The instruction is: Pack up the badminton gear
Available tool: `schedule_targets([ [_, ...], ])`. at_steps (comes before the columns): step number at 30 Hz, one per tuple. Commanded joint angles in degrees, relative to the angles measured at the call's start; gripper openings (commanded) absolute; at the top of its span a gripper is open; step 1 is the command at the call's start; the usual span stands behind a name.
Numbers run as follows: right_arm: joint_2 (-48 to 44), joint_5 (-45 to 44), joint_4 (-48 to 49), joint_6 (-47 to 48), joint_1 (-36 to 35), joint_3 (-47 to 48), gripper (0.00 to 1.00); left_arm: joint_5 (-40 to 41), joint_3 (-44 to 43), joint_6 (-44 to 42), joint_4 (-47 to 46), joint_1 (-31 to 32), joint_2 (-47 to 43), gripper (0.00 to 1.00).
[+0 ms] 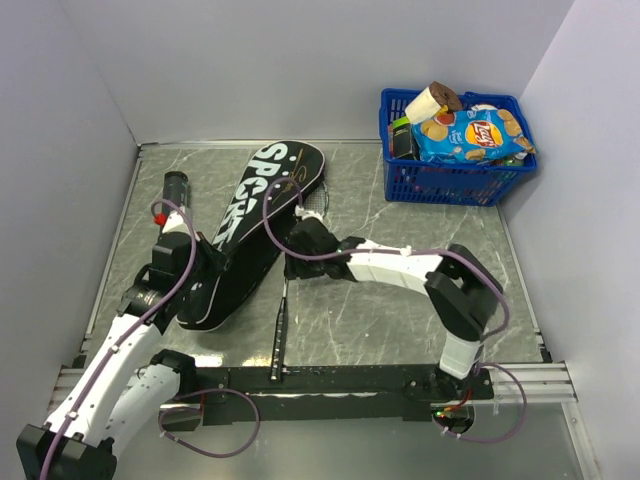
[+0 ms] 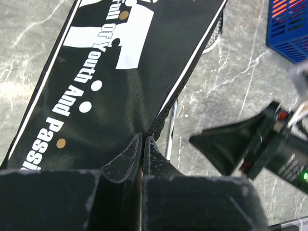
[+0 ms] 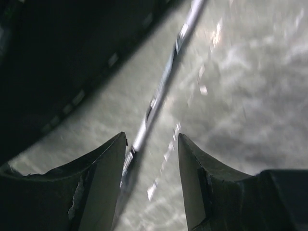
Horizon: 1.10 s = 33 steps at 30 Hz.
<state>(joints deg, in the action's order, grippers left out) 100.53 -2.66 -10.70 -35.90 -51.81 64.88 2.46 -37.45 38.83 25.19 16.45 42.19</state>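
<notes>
Pinching cover [image 2: 110,96] edge, left claw [image 2: 143,139]; racket [image 1: 284,300] alongside.

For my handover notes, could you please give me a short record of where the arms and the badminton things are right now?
left fingers: shut on the zip edge of the black racket-shaped "SPORT" cover
right fingers: open, straddling the thin silver racket shaft, not gripping it
racket: lying on the grey marbled table, head partly hidden by the cover, black handle towards the near edge
blue plastic basket: far right corner, holding snack packets
</notes>
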Motion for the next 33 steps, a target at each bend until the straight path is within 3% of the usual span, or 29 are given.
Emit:
schedule_targets([
  [1, 5.02, -5.07, -6.17, 1.80, -0.31, 8.06, 0.55, 0.53, 0.18, 1.87, -2.07, -0.71, -1.06, 0.01],
  [19, 20.75, -11.14, -15.05, 1.80, -1.19, 23.71, 0.52, -6.06, 5.11, 0.99, -5.85, -0.89, -1.94, 0.01],
  [20, 21.02, -11.23, -15.23, 1.80, -1.10, 23.80, 0.50, -7.37, 5.11, 0.90, -6.72, -0.89, -1.51, 0.01],
  [22, 21.28, -11.49, -15.93, 1.71, -0.84, 23.71, 0.33, -8.52, 5.20, 0.90, -7.17, -0.89, -0.71, 0.01],
  [23, 21.20, -11.41, -16.28, 1.62, -0.23, 23.02, 0.23, -9.22, 5.28, 0.64, -7.87, -0.89, 0.33, 0.01],
  [24, 20.94, -11.06, -16.28, 1.71, 0.22, 22.31, 0.05, -10.71, 5.37, 0.55, -8.31, -0.89, 0.87, 0.01],
  [25, 20.15, -10.88, -16.20, 1.62, 0.83, 21.52, 0.00, -11.68, 5.55, 0.55, -8.84, -0.89, 1.39, 0.01],
  [33, 11.45, -8.51, -11.89, 5.22, 7.68, 7.55, 0.00, -23.89, 6.86, 2.74, -19.46, -0.72, 7.46, 0.01],
])
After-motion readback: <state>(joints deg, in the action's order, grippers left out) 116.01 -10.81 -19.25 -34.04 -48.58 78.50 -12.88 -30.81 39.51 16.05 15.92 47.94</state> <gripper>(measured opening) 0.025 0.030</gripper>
